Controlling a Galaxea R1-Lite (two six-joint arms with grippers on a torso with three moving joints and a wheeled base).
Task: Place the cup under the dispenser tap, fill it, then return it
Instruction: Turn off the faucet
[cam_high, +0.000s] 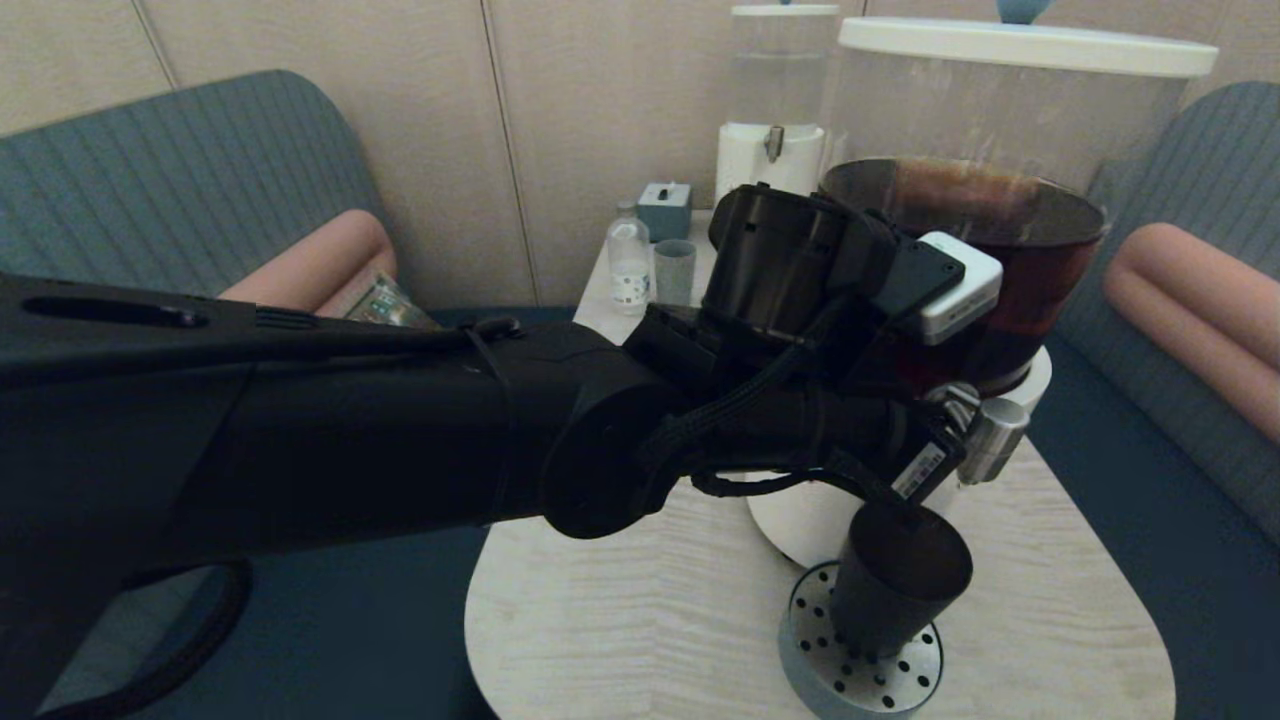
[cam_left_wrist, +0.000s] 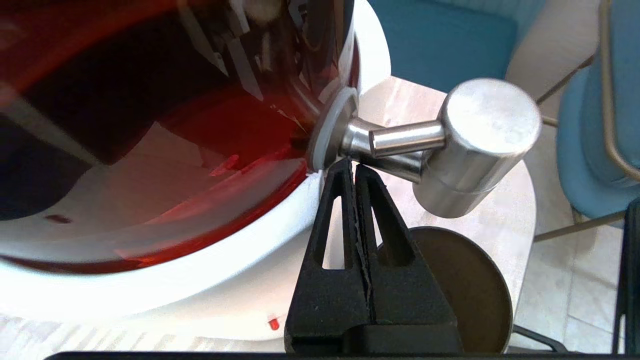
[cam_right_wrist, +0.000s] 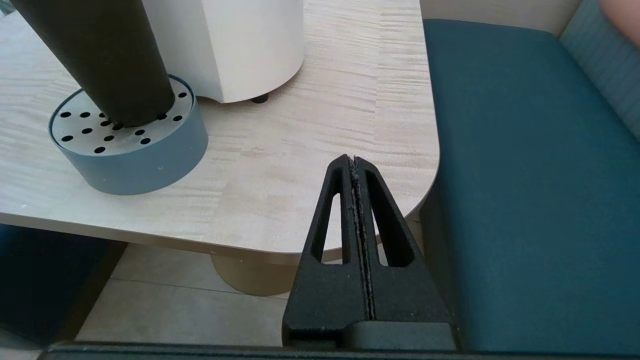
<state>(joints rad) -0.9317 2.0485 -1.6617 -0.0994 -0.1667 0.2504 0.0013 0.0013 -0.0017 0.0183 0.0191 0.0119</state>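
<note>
- Reaching across the head view, the left arm hides much of the tabletop.
- Left gripper, fingers closed and empty, sits at the dispenser tap.
- Cup stands on the perforated drip tray.
- Right gripper, fingers pressed together, is parked off the tabletop's edge.

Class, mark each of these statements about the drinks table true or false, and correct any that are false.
1. The cup stands on the perforated drip tray. True.
2. The left gripper is clamped around the cup. False: it is shut on nothing, its tips by the dispenser tap.
3. The big dispenser holds clear water. False: its liquid is dark brown.
4. The right gripper is shut and empty. True.
</note>
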